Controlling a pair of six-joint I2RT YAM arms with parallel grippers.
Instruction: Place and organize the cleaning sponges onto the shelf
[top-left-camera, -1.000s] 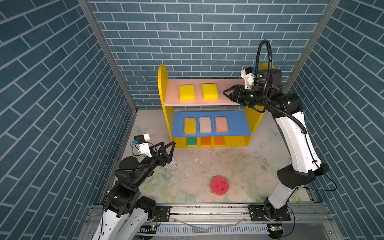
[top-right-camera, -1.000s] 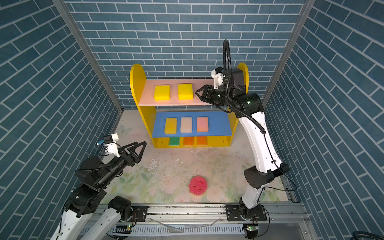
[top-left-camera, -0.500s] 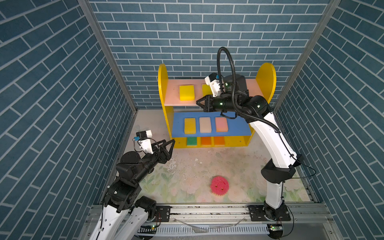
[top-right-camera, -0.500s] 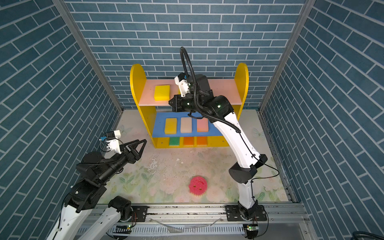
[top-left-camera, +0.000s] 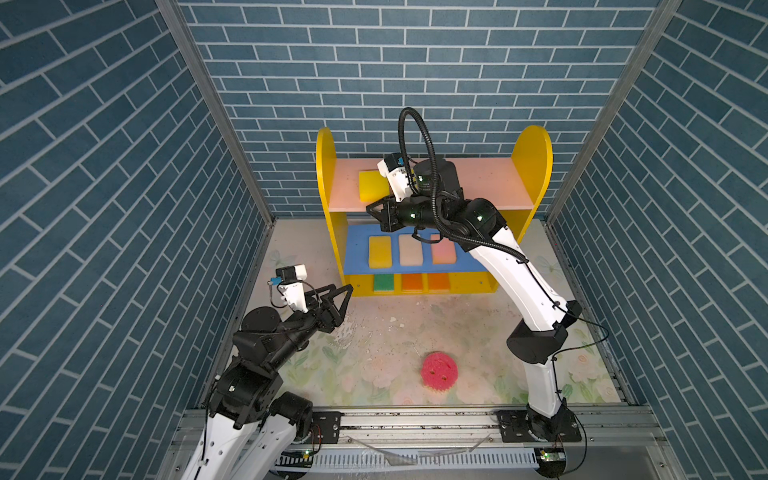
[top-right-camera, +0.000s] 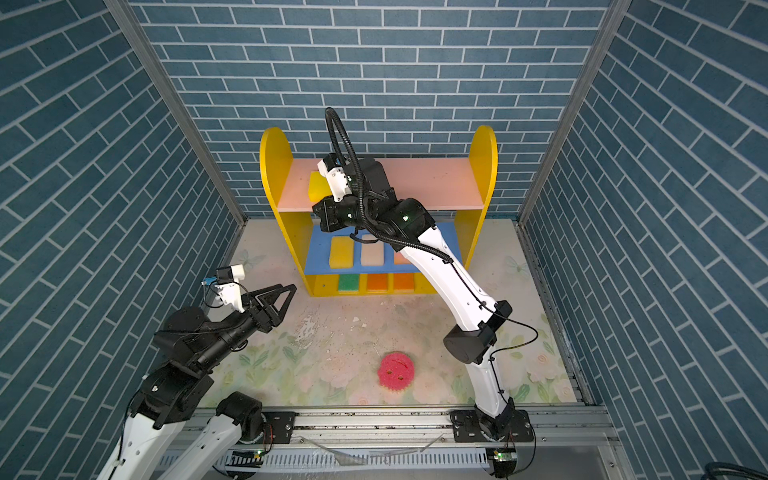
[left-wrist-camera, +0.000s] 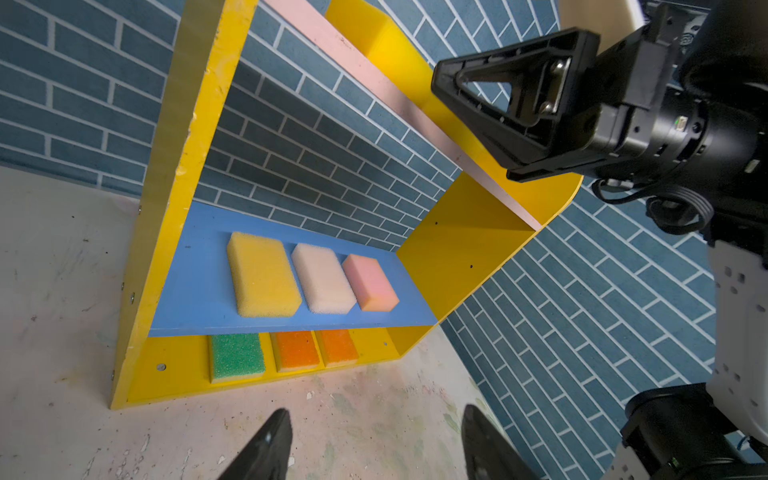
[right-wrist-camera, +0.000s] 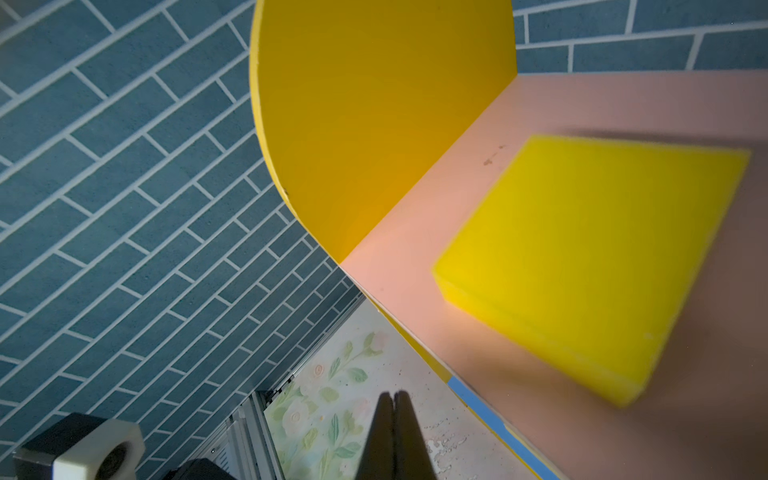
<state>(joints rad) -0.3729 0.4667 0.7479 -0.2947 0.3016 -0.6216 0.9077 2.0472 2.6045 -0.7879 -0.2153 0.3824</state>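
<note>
Round pink sponge lies loose on the worktop, front centre, well apart from the shelf. On the shelf's pink top board there is one yellow block sponge near the left end. The blue middle board has a yellow sponge, cream sponge and pink sponge in a row. The yellow base holds a green sponge and two orange sponges. Right tool is pressed together and empty, at the front edge of the top board just beside the yellow block. Left tool is spread and empty, high over the worktop near the shelf's left front corner.
</note>
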